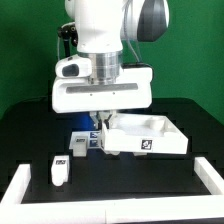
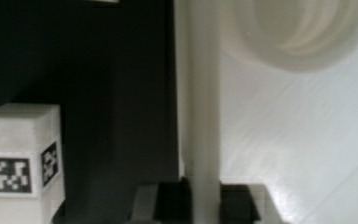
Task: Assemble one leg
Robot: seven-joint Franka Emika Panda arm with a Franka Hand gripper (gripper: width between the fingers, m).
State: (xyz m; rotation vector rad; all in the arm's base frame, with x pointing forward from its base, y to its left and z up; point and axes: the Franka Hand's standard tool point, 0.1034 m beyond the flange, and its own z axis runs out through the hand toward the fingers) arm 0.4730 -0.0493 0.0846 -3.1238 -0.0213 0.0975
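the gripper [image 1: 100,122] hangs low over the black desk [image 1: 110,178], at the left edge of the white tabletop [image 1: 150,135]. in the wrist view its two dark fingers [image 2: 165,203] sit close on either side of the tabletop's [image 2: 300,130] thin edge with no gap showing, so the gripper [image 2: 206,197] is pinching that edge. the tabletop spreads away from the gripper on one side as a broad pale surface. a round recess [image 2: 309,35] is sunk into it well ahead of the fingertips. on the gripper's other side lies bare dark desk [image 2: 105,60], and beside the fingers stands a white block with marker tags [image 2: 19,165], apart from the tabletop; which part it is cannot be told.

in the exterior view a small tagged piece [image 1: 80,143] lies just beside the gripper, on the side away from the tabletop. a white leg [image 1: 58,171] lies on its side farther out on that same side, nearer the camera and well apart from the tabletop. a white border rail [image 1: 18,187] runs along the desk's edges beyond the leg.
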